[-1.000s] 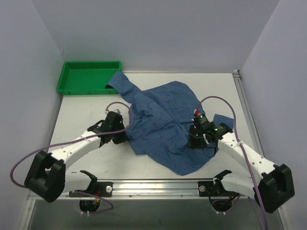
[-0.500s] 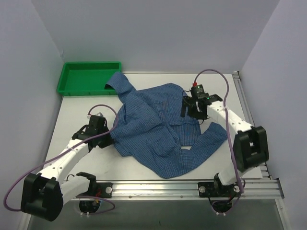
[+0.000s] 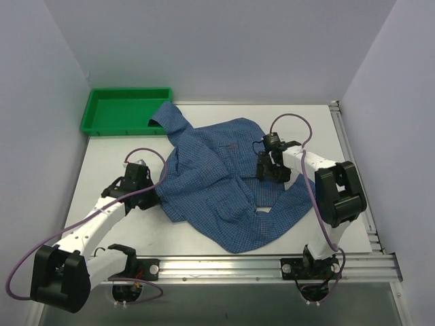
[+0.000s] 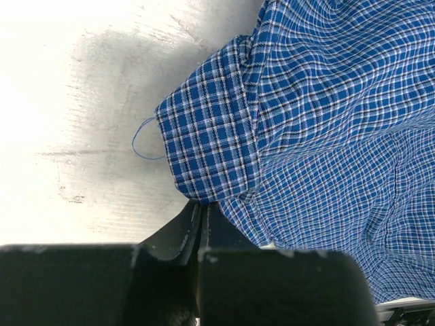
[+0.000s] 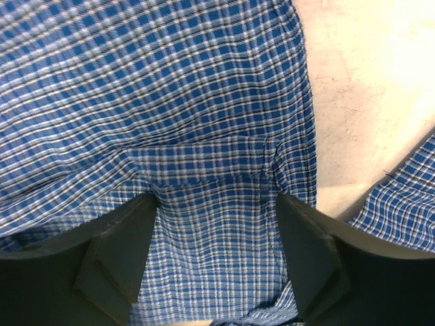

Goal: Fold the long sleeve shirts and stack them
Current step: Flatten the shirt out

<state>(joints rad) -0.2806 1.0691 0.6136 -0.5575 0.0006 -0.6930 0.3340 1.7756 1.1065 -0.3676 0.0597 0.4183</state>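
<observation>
Top external: left gripper [image 3: 156,194] pinches shirt [image 3: 217,178] edge; right gripper [image 3: 269,172] gapes over cloth.

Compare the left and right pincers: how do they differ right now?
The left pincer is shut, pinching the shirt at a corner of its left edge. The right pincer stands open, gripping nothing. The left pincer sits beside bare table, while the right pincer hangs over checked cloth, its fingers either side of a raised fold. Both are down at the shirt.
</observation>
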